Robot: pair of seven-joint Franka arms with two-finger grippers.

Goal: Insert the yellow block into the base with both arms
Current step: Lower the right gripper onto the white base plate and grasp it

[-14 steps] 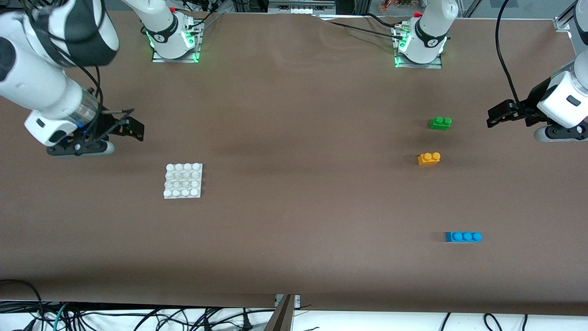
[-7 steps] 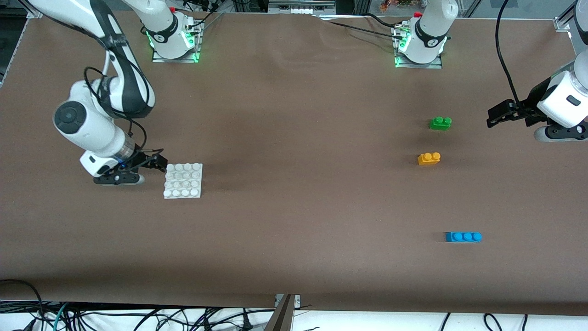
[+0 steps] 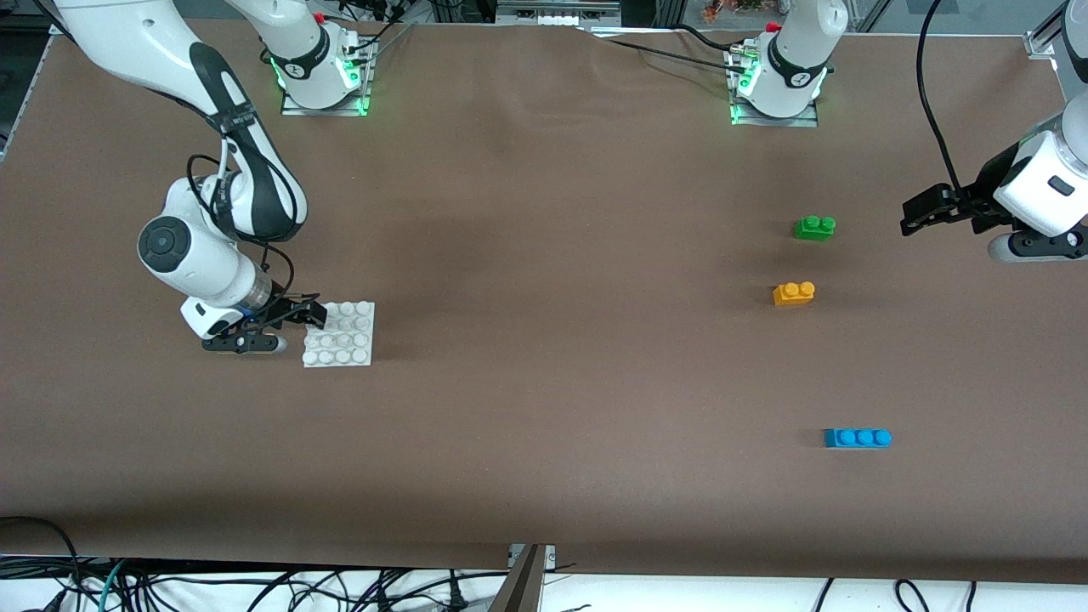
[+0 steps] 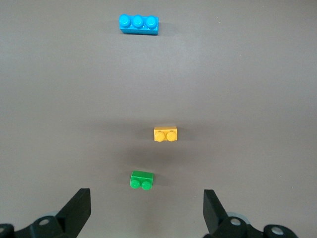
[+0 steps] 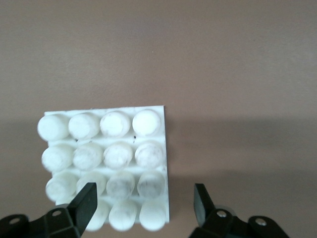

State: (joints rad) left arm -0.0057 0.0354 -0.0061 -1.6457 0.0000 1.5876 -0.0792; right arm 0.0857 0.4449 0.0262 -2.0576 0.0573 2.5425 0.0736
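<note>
**Mia:** What are the right gripper's (image 3: pixel 313 316) jaws doing?

**Ben:** They are standing apart, with nothing between them yet. They are hanging low over the corner of the white studded base (image 3: pixel 350 338) that is toward the right arm's end of the table and farther from the front camera. In the right wrist view, one black finger (image 5: pixel 85 204) is sitting over the base's (image 5: pixel 106 163) edge row of studs, and the other finger (image 5: pixel 202 202) is sitting over bare brown table (image 5: pixel 237 74) just beside the base.

**Mia:** Is the base lying flat?

**Ben:** Yes. It is lying flat on the table with its bumps facing up.

**Mia:** And the left gripper (image 3: pixel 916 214)?

**Ben:** Its jaws are standing wide open and holding nothing. That arm is waiting up in the air at its own end of the table.

**Mia:** Where is the yellow block (image 3: pixel 794 292)?

**Ben:** It is sitting on the table, well apart from both grippers. In the left wrist view it (image 4: pixel 165 134) is showing out in front of the open fingers (image 4: pixel 79 210). The green two-stud brick (image 3: pixel 815 227) is sitting closer to those jaws, farther from the front camera than the yellow block. The blue three-stud brick (image 3: pixel 858 437) is lying nearer to the front camera, well apart from the jaws.
</note>
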